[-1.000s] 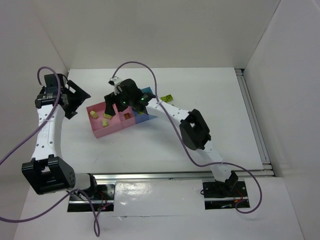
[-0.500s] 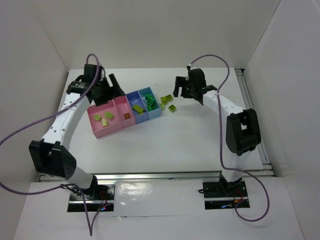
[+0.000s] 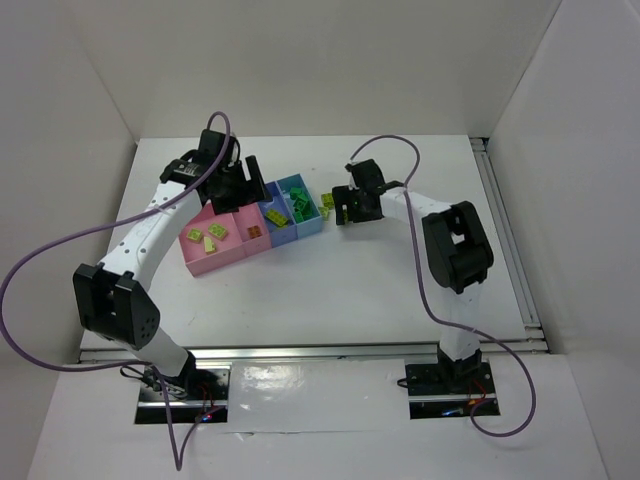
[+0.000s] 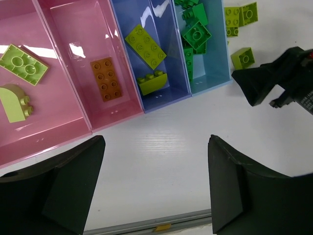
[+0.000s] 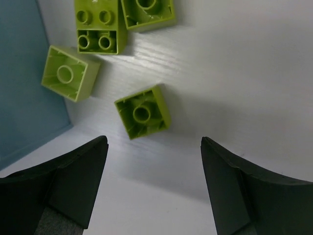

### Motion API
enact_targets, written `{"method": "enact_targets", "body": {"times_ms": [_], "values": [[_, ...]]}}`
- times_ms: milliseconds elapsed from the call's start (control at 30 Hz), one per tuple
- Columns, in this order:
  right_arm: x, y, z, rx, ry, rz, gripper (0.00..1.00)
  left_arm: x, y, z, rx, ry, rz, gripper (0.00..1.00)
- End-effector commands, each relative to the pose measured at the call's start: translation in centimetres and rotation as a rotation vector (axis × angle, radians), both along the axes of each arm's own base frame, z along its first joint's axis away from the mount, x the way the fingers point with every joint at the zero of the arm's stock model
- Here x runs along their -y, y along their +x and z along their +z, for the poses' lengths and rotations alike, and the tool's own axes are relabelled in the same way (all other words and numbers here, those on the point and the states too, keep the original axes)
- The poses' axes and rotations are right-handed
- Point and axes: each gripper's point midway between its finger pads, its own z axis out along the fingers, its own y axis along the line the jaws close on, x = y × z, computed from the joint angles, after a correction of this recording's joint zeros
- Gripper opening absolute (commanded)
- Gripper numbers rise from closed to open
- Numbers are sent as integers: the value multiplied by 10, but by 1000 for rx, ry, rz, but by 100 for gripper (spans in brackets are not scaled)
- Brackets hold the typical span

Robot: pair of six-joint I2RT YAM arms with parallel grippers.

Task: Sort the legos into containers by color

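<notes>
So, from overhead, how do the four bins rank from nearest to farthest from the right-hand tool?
1. Light blue bin, row's right end, beside the right tool.
2. Darker blue bin, next leftward.
3. Inner pink bin, left of that.
4. Outer pink bin, far left end.

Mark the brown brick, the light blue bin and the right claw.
brown brick [image 4: 106, 78], left wrist view, centre of its studded top.
light blue bin [image 4: 216, 63], left wrist view, bare floor.
right claw [image 5: 153, 144], right wrist view, midway between its fingertips.
</notes>
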Motion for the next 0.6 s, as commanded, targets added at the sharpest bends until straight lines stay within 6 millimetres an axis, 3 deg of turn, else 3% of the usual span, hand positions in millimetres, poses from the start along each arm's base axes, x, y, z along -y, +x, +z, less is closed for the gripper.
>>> {"method": "enact_targets", "body": {"times_ms": [0, 67, 233, 433, 467, 567], "values": [[0, 18, -10, 31, -70, -3, 82, 0, 5, 17, 52, 7, -6, 87], [1, 19, -20, 19, -84, -8, 80, 0, 5, 17, 52, 7, -6, 87], [1, 28, -20, 61, -71, -37, 74, 0, 7, 19, 61, 5, -6, 86], [-12, 35, -20, 67, -84, -36, 41, 0, 7, 19, 62, 10, -13, 86], [-11, 38, -9, 90, -83, -45, 34, 0, 7, 18, 64, 16, -20, 86], [-17, 37, 18, 145, -92, -39, 26, -9, 8, 15, 55, 19, 0, 86]]}}
